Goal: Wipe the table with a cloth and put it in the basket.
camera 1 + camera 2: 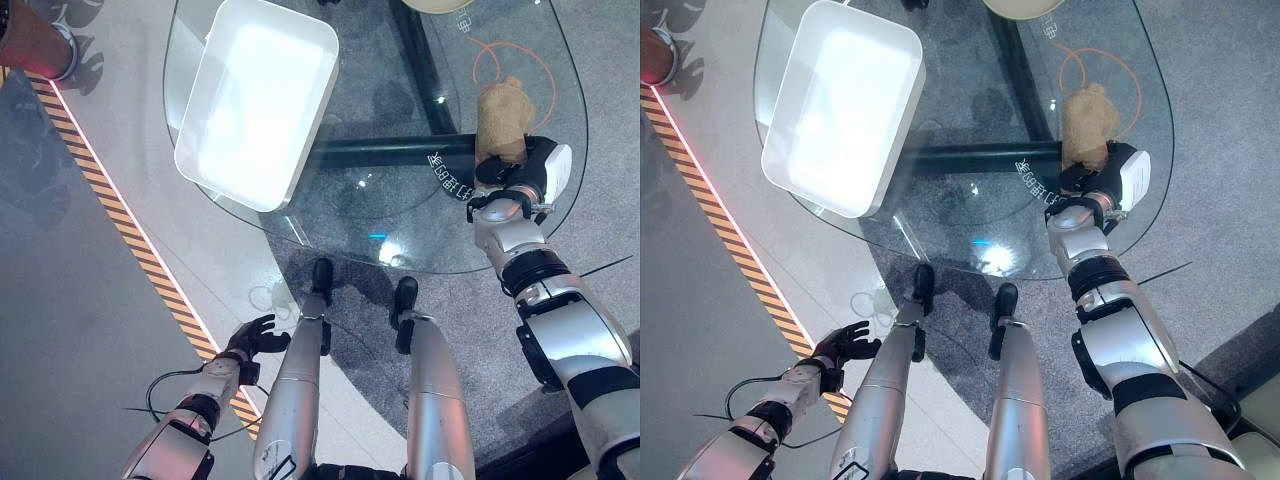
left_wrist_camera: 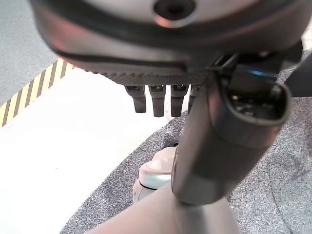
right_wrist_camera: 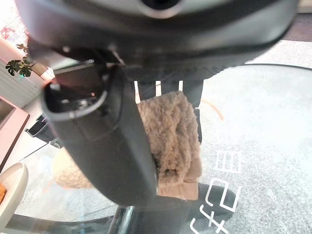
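Fuzzy tan cloth (image 1: 503,118) bunched on the round glass worktop (image 1: 400,235), right side, my right hand (image 1: 524,168) on it with fingers (image 3: 168,90) and thumb clamped round it. White rectangular plastic basket (image 1: 200,150) sits across the worktop, well apart, nothing visible inside. My left hand (image 1: 252,337) hangs low over the floor, fingers (image 2: 156,100) spread open, holding nothing.

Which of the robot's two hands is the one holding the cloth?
The right hand, over the glass table, grips the tan cloth; the left hand hangs open and holds nothing.
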Motion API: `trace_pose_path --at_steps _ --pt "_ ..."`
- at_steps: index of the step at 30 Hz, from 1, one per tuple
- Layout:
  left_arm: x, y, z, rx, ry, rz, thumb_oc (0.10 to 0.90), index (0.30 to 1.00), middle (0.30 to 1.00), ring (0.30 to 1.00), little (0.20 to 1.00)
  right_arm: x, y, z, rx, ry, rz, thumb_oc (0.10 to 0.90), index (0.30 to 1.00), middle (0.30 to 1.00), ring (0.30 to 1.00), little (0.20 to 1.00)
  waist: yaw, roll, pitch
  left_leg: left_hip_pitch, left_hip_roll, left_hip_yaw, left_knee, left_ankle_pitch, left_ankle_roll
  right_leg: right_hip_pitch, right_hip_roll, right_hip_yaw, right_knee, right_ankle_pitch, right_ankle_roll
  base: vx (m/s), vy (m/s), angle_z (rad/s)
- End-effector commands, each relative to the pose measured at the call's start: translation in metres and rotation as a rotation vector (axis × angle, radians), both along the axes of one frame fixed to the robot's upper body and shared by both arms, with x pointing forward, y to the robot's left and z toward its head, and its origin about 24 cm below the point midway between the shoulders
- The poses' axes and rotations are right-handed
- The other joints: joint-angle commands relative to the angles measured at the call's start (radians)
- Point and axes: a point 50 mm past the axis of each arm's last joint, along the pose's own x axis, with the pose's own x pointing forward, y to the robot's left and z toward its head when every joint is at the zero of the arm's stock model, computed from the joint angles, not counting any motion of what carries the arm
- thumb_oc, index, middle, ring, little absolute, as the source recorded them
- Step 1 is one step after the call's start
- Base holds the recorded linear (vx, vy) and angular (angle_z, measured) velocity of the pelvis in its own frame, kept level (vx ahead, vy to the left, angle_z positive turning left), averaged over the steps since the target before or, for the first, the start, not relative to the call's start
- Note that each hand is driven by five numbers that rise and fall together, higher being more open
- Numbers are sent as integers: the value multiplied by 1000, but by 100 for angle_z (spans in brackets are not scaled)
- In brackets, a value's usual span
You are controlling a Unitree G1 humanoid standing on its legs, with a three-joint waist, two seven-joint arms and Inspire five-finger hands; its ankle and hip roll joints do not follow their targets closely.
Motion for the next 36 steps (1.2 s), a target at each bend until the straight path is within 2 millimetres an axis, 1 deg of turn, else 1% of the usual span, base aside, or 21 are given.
trace_pose_path --at_steps 1,9,11,15,17,20,24,29,30,31,36 --pt "-31 -7 -26 -15 121 -16 800 900 900 900 900 3 3 39 -101 -115 14 100 300 300 300 200 -3 42 -19 -1 -53 48 131 -121 74 28 43 -16 -84 62 -11 0 0 0" --pt "-32 -6 -26 -14 118 -17 800 900 900 900 900 2 0 44 -168 -108 12 100 300 300 300 200 -1 43 -19 -5 -52 45 132 -119 73 24 41 -18 -84 64 -9 0 0 0" --pt "-30 -6 -25 -12 117 -20 800 900 900 900 900 4 4 46 -240 -85 39 100 300 300 300 200 1 42 -19 -9 -53 43 133 -119 74 22 42 -19 -84 64 -9 0 0 0" --pt "-30 -7 -25 -9 115 -27 800 900 900 900 900 6 10 51 -315 -75 79 100 300 300 300 200 4 40 -19 -10 -54 38 134 -119 74 22 41 -20 -82 64 -9 0 0 0" --pt "-29 -7 -24 -7 109 -32 800 900 900 900 900 7 20 55 -373 -72 122 100 300 300 300 200 7 38 -19 -9 -54 37 130 -116 74 24 39 -24 -86 66 -8 0 0 0" --pt "-27 -8 -22 -7 101 -32 800 900 900 900 900 10 34 56 -424 -56 181 100 300 300 300 200 9 39 -19 -10 -55 37 129 -113 72 22 38 -25 -87 67 -9 0 0 0" --pt "-24 -8 -20 -5 90 -30 800 900 900 900 900 12 48 48 -436 -28 244 100 300 300 300 200 13 43 -19 -3 -57 36 120 -111 72 28 40 -25 -92 64 -10 0 0 0" --pt "-20 -12 -18 -13 78 -29 800 900 900 900 900 14 71 38 -485 -7 345 100 300 300 300 200 14 54 -19 -1 -64 39 113 -104 70 29 37 -25 -99 68 -11 0 0 0" --pt "-20 -12 -18 -13 79 -30 800 900 900 900 900 14 72 37 -487 -5 353 100 300 300 300 200 14 55 -19 0 -64 39 113 -103 70 29 37 -25 -99 68 -11 -6 37 4" --pt "-20 -14 -18 -17 80 -34 800 900 900 900 900 14 83 33 -508 3 394 100 300 300 300 200 13 59 -19 3 -66 41 107 -99 68 30 37 -23 -104 70 -10 -7 32 5" --pt "-19 -18 -18 -22 75 -41 800 900 900 900 900 13 102 23 -551 23 487 100 300 300 300 200 15 61 -19 4 -68 42 97 -93 69 31 35 -26 -113 74 -10 -3 6 1"
